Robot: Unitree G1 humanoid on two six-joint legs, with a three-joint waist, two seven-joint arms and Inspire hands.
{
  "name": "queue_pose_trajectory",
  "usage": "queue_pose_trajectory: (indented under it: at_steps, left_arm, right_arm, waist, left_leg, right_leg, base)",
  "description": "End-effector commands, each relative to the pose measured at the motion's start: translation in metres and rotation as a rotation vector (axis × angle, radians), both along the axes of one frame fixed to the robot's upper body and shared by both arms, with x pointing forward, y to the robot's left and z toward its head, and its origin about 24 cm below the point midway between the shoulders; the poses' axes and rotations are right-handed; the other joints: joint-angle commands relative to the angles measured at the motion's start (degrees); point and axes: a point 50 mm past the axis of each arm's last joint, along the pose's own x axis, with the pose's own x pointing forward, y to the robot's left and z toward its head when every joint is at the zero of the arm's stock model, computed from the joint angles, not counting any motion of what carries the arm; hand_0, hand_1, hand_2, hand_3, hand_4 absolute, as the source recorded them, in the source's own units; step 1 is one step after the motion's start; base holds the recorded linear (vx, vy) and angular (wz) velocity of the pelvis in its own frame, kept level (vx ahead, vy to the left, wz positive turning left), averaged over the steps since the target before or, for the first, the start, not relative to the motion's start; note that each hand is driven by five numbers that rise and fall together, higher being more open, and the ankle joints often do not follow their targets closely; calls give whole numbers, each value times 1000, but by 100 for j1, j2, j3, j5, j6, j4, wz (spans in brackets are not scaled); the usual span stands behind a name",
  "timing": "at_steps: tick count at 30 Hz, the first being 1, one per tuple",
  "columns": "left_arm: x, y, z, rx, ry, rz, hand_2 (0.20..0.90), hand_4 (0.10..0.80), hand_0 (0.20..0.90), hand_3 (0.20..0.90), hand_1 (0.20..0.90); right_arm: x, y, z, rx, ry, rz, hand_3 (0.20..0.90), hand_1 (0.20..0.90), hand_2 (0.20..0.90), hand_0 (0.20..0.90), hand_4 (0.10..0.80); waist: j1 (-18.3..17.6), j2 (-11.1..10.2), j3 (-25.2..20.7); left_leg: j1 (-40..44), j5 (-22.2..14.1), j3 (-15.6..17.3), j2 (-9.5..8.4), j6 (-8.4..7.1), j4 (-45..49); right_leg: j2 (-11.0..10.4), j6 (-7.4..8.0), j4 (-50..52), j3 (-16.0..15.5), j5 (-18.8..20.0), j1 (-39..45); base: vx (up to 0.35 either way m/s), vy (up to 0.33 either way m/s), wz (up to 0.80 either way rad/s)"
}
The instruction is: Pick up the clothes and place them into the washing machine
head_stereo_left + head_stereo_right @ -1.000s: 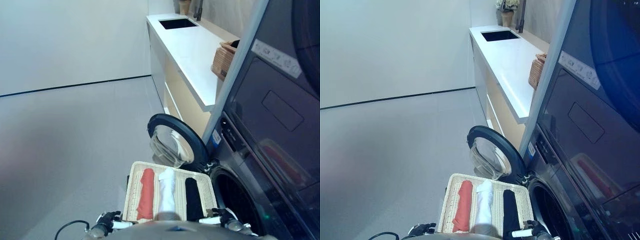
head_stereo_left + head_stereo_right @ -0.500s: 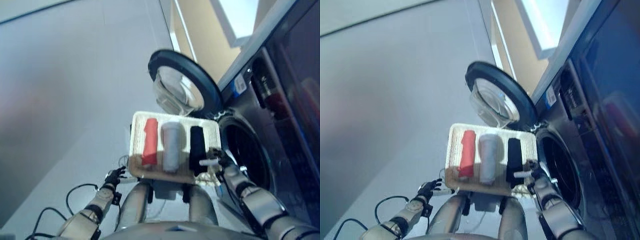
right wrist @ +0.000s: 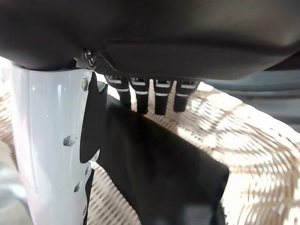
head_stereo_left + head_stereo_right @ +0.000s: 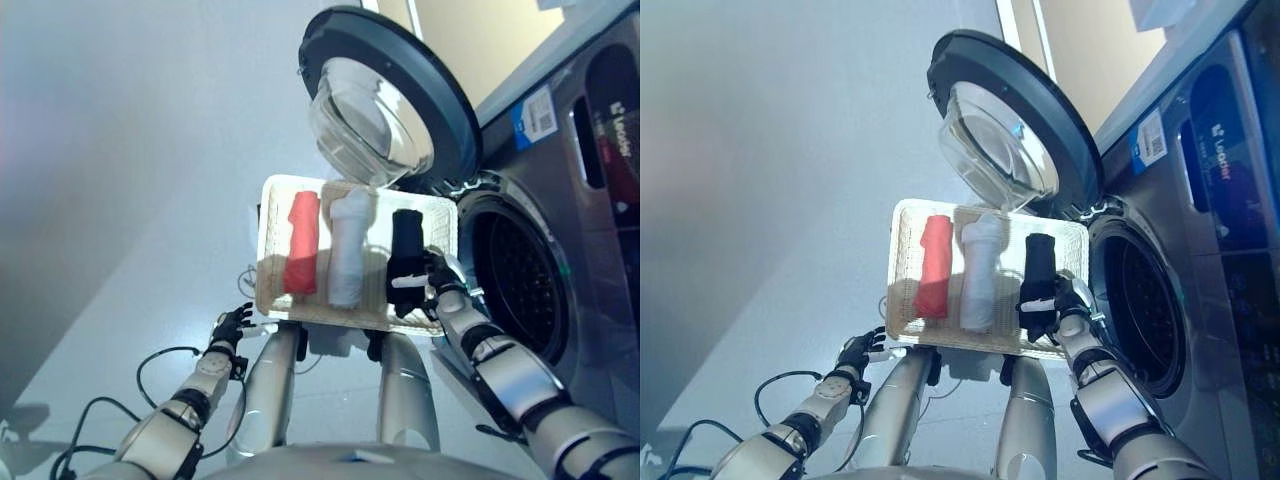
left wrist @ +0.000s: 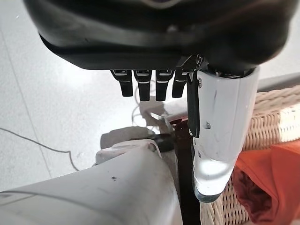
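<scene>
A white wicker basket stands raised above the floor and holds three rolled clothes side by side: a red roll, a white roll and a black roll. My right hand reaches over the basket's near right rim and rests on the near end of the black roll. Its fingers are straight and the white-covered thumb stands apart, so it is open. My left hand hangs open beside the basket's near left corner, close to the red roll.
The grey washing machine's round drum opening is just right of the basket. Its glass door is swung open and overhangs the basket's far edge. Pale floor stretches to the left.
The camera has tilted down onto the basket and machine. My right hand has come in over the basket's rim onto the black roll. The left hand stays low by the basket.
</scene>
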Motion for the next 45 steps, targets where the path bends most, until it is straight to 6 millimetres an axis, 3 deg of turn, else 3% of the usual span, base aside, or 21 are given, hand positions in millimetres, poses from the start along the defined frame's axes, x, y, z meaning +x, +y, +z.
queue_pose_trajectory:
  at_steps: [1, 3, 8, 9, 10, 11, 12, 13, 14, 23, 32, 35, 40, 43, 45]
  left_arm:
    - [4, 7, 6, 13, -66, 33, 900, 800, 900, 900, 900]
    - [5, 3, 9, -7, -91, 25, 900, 800, 900, 900, 900]
    - [8, -3, 11, -13, -102, 3, 900, 800, 900, 900, 900]
    - [13, -5, 14, -11, -122, -1, 900, 800, 900, 900, 900]
    - [15, -6, 16, -12, -131, -2, 900, 800, 900, 900, 900]
    - [18, -8, 18, -18, -143, 4, 900, 800, 900, 900, 900]
    - [18, -8, 18, -18, -143, 4, 900, 800, 900, 900, 900]
    - [21, -12, 20, -38, -165, 5, 900, 800, 900, 900, 900]
    - [22, -15, 22, -48, -176, 0, 900, 800, 900, 900, 900]
    - [20, -24, 19, -52, -167, -20, 900, 800, 900, 900, 900]
    - [13, -14, 13, -21, -133, 25, 900, 800, 900, 900, 900]
    - [7, -10, 9, -21, -120, 43, 900, 800, 900, 900, 900]
    - [4, -2, 9, -20, -128, 75, 900, 800, 900, 900, 900]
    - [2, -1, 10, -42, -148, 90, 900, 800, 900, 900, 900]
    - [1, -1, 10, -43, -151, 90, 900, 800, 900, 900, 900]
  right_arm:
    - [18, -32, 38, -165, -96, -33, 900, 900, 900, 900, 800]
    - [29, -41, 61, -237, -134, -46, 900, 900, 900, 900, 800]
    - [35, -43, 72, -303, -155, -38, 900, 900, 900, 900, 800]
    - [40, -45, 82, -337, -176, -44, 900, 900, 900, 900, 800]
    - [41, -46, 86, -349, -182, -44, 864, 864, 864, 864, 775]
    - [44, -47, 92, -367, -194, -46, 518, 518, 518, 518, 527]
    - [44, -47, 92, -368, -194, -46, 518, 518, 518, 518, 527]
    - [46, -50, 98, -399, -201, -48, 392, 392, 392, 392, 437]
    - [46, -52, 101, -414, -205, -46, 200, 200, 200, 200, 300]
    - [46, -47, 97, -421, -216, -23, 200, 200, 200, 200, 300]
    - [39, -49, 87, -316, -234, -64, 200, 200, 200, 200, 300]
    - [34, -51, 81, -201, -280, -116, 200, 200, 200, 200, 300]
    - [36, -51, 88, 30, -434, -223, 200, 200, 200, 200, 300]
    - [32, -52, 90, 265, -586, -356, 200, 200, 200, 200, 300]
    - [30, -55, 89, 278, -596, -382, 200, 200, 200, 200, 300]
  waist:
    - [158, 115, -19]
    - [238, 202, 93]
    - [279, 249, 245]
    - [301, 282, 316]
    - [312, 294, 342]
    - [331, 303, 369]
    - [331, 303, 368]
    - [376, 343, 405]
    - [395, 356, 420]
    - [429, 375, 386]
    - [346, 298, 252]
    - [272, 238, 203]
    - [125, 135, 138]
    - [14, 97, 81]
    - [-4, 92, 80]
  left_leg:
    - [-204, -185, -156, -214, -346, 377]
    - [-358, -127, -133, -243, -334, 336]
    - [-555, -49, -155, -253, -333, 305]
    - [-655, 11, -183, -270, -355, 224]
    - [-697, 43, -192, -269, -370, 178]
    - [-743, 74, -193, -268, -378, 136]
    - [-744, 74, -193, -268, -378, 136]
    - [-833, 128, -203, -286, -386, 71]
    - [-880, 150, -207, -291, -390, 48]
    - [-918, 235, -272, -350, -416, -72]
    - [-700, 227, -249, -299, -426, -141]
    - [-506, 252, -227, -239, -443, -268]
    - [-175, 318, -105, -106, -480, -551]
    - [37, 324, -20, -46, -497, -656]
    - [82, 326, -3, -41, -504, -680]
  right_leg:
    - [-140, 245, -541, 20, 354, 405]
    - [-151, 244, -522, 48, 379, 228]
    - [-203, 254, -550, 20, 414, 72]
    - [-232, 267, -570, -11, 432, -39]
    - [-233, 268, -574, -14, 441, -94]
    - [-245, 275, -590, -28, 452, -132]
    - [-246, 276, -590, -28, 452, -134]
    - [-264, 288, -602, -41, 479, -226]
    - [-281, 297, -622, -56, 496, -256]
    - [-336, 327, -655, -109, 536, -286]
    - [-309, 333, -816, -56, 645, -116]
    - [-282, 356, -1032, -12, 732, 79]
    - [-231, 400, -1464, 38, 905, 426]
    - [-174, 424, -1731, 88, 995, 671]
    - [-164, 428, -1787, 102, 1019, 721]
  base:
    - [-18, 41, -1]
    - [-35, 74, 3]
    - [-17, 6, 4]
    - [-14, -2, 7]
    - [-20, 5, 10]
    - [-6, 9, 8]
    - [-3, 33, 8]
    - [5, 20, 6]
    - [7, 26, 6]
    - [24, 10, 6]
    - [5, 2, -1]
    - [31, -3, -4]
    - [20, 1, -14]
    - [19, -2, -32]
    - [7, 5, -22]
